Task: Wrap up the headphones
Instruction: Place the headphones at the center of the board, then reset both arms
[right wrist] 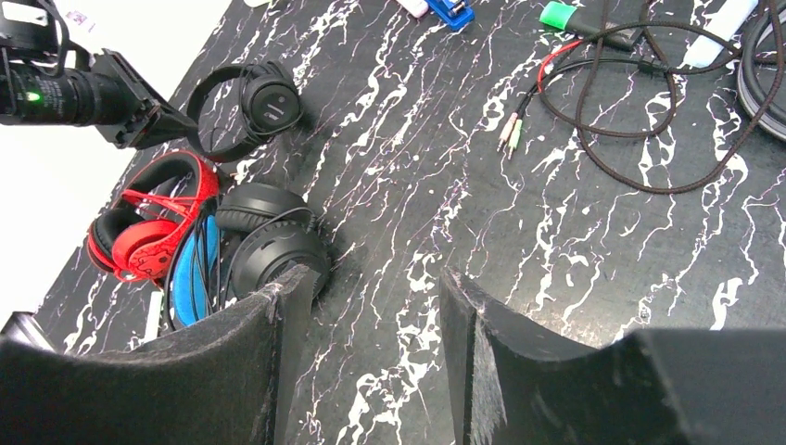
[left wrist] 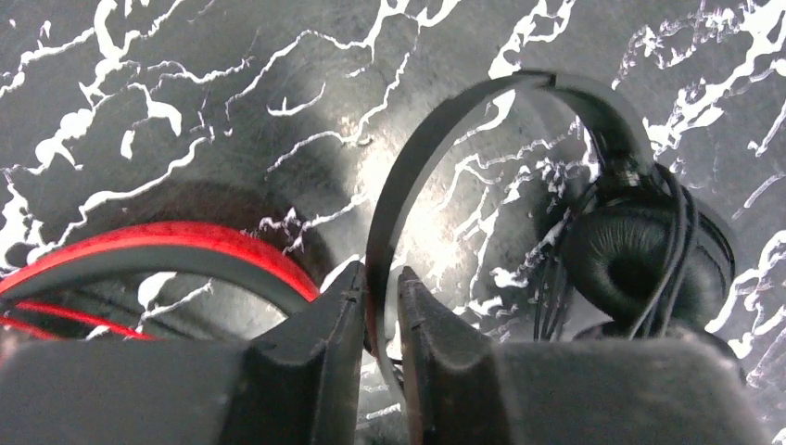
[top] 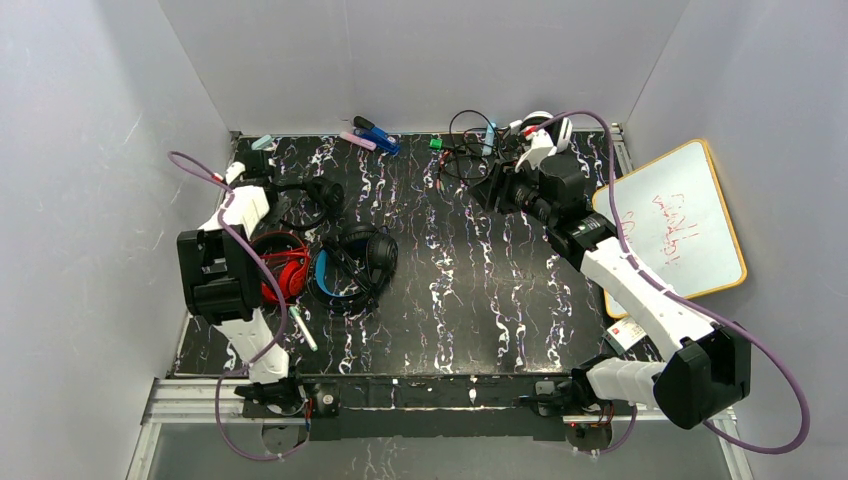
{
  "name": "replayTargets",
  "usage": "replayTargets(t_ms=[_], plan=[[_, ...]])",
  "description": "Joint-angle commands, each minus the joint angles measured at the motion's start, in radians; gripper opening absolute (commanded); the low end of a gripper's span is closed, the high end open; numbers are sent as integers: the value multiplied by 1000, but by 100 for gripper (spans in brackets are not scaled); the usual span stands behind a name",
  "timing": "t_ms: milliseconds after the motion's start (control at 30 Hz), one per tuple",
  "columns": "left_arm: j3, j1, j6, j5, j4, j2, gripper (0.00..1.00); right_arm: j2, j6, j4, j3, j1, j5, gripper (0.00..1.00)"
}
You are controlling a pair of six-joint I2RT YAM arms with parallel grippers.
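My left gripper (left wrist: 380, 283) is pinched shut on the thin headband of the all-black headphones (left wrist: 640, 264), cord draped over the ear cup, at the far left of the marbled table (top: 450, 290). Nearer my side of that pair lie the red headphones (right wrist: 148, 227), right against the black pair with the blue headband (right wrist: 264, 250). My right gripper (right wrist: 375, 276) hangs with its jaws apart above the table, just right of its middle, near a tangle of loose cables (right wrist: 640, 139).

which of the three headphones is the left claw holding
The all-black over-ear headphones, band clamped in the left claw; the glossy red pair and blue-banded black pair lie free.
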Motion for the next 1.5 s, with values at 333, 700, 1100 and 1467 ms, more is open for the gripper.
replayTargets(t_ms=[333, 700, 1100, 1467], plan=[[-61, 6, 14, -153, 51, -141, 98, -34, -10, -13, -12, -2, 21, 68], [-170, -38, 195, 172, 50, -419, 98, -95, -50, 36, -98, -2, 17, 73], [-390, -210, 353, 279, 297, -648, 98, -271, -134, 307, -387, -2, 225, 99], [-588, -263, 568, 300, 481, -760, 98, -287, -208, 356, -525, -34, 340, 99]])
